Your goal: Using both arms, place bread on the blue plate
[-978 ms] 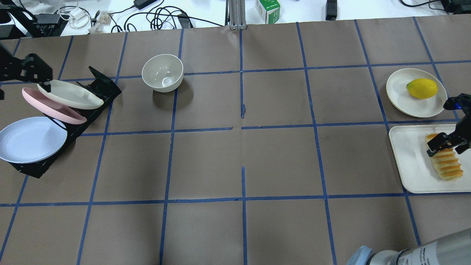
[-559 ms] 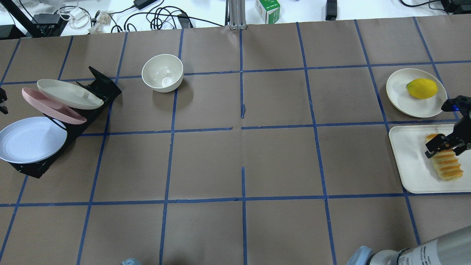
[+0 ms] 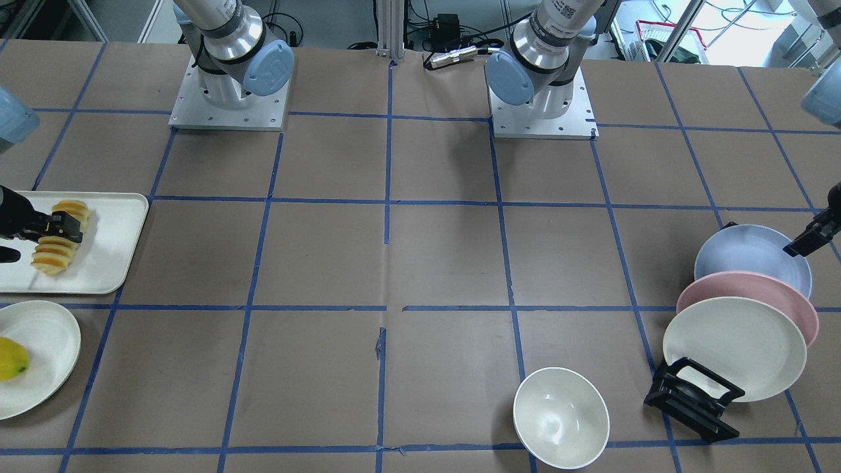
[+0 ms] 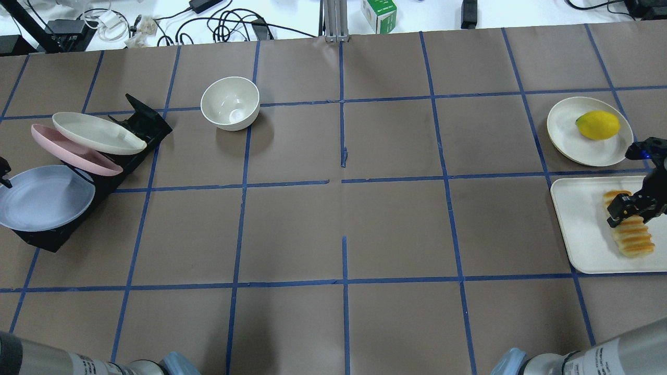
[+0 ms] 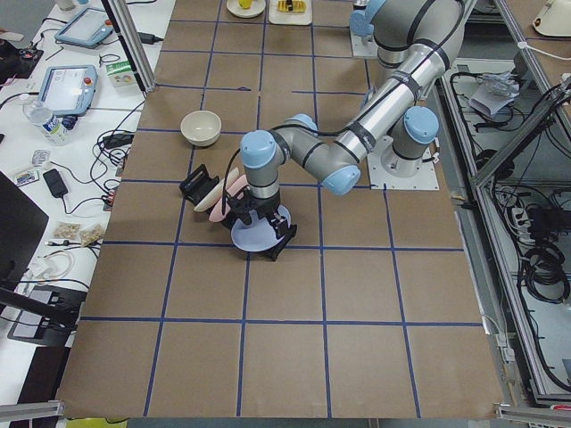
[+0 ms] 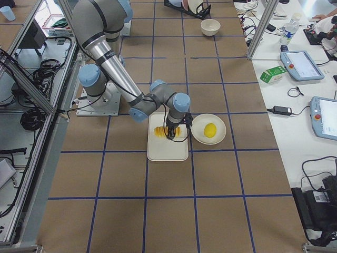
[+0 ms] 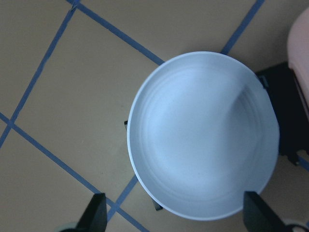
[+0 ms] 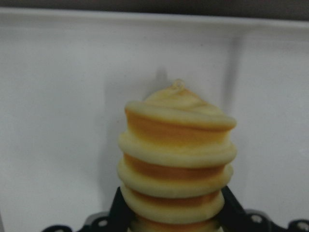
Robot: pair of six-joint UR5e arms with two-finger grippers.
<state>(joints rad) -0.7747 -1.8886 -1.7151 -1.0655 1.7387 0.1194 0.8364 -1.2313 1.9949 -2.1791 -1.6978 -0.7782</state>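
The bread (image 4: 633, 237) lies on a white tray (image 4: 583, 229) at the table's right end; it also shows in the front view (image 3: 56, 253) and the right wrist view (image 8: 176, 154). My right gripper (image 4: 628, 211) is closing around the bread near its far end, a finger on each side (image 8: 174, 215). The blue plate (image 4: 44, 198) leans in the front slot of a black rack (image 4: 140, 120). My left gripper (image 7: 176, 215) is open just above the blue plate (image 7: 203, 135), its fingers wide apart over the plate's edge; it shows at the view's edge in the front view (image 3: 811, 236).
A pink plate (image 4: 73, 151) and a cream plate (image 4: 99, 134) lean in the rack behind the blue one. A cream bowl (image 4: 230, 102) stands right of the rack. A lemon (image 4: 597, 125) sits on a small cream plate (image 4: 565, 133) behind the tray.
My left gripper has left the far side of the rack and come over the blue plate's outer edge. My right gripper's fingers have begun to close in on the bread.
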